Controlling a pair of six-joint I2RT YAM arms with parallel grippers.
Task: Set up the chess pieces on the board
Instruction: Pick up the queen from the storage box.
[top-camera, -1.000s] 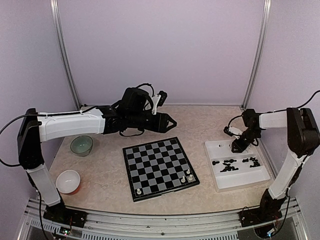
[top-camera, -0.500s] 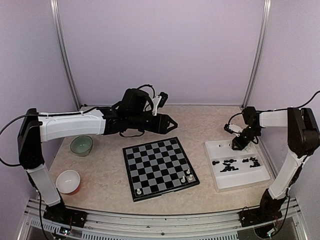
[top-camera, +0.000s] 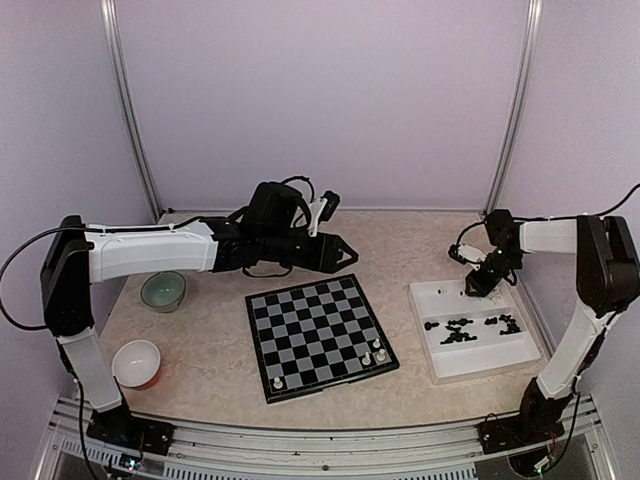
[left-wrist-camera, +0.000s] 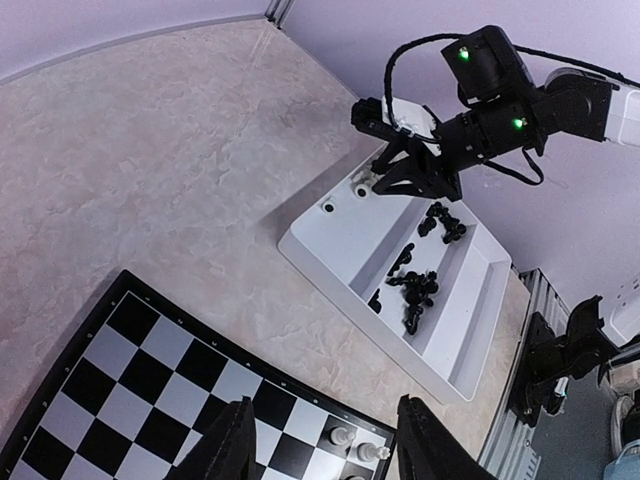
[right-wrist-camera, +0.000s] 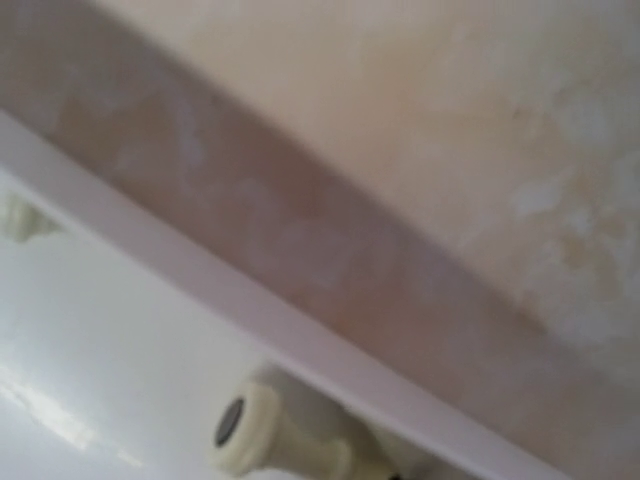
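L hand: left hand (left-wrist-camera: 325, 450) hovers above the far edge of the flat square chessboard of black and grey checks (top-camera: 310, 330). Fingers (left-wrist-camera: 232, 452) are apart w/ nothing btwn them.
R hand: right hand (top-camera: 478, 289) is low over the far side of the white rectangular plastic tray (top-camera: 480, 362). Apart or together: apart, though its own cam shows no fingers, and in the other views it's small and dark.
Board: lies flat on the beige marbled counter (top-camera: 400, 240), mid scene, turned a little. Bowls are to its left, tray to its right.
White pcs on board: four cream-white chess pieces (top-camera: 377, 351), upright. Three are clustered at the near-right corner, one stands alone at the near-left corner.
White pcs in tray: R wrist cam is blurred but shows a cream-white piece on its side (right-wrist-camera: 270, 435) just inside the tray rim. L wrist cam shows two small pale pcs at the tray's far side, right by the R hand.
Black pcs: black chess pieces (top-camera: 458, 331) lie in the tray, a loose heap near its middle and a smaller bunch toward its right side.
Bowls: pale green bowl (top-camera: 163, 290) sits left of the board, farther back. White bowl with red-orange outside (top-camera: 137, 362) sits left too, nearer.
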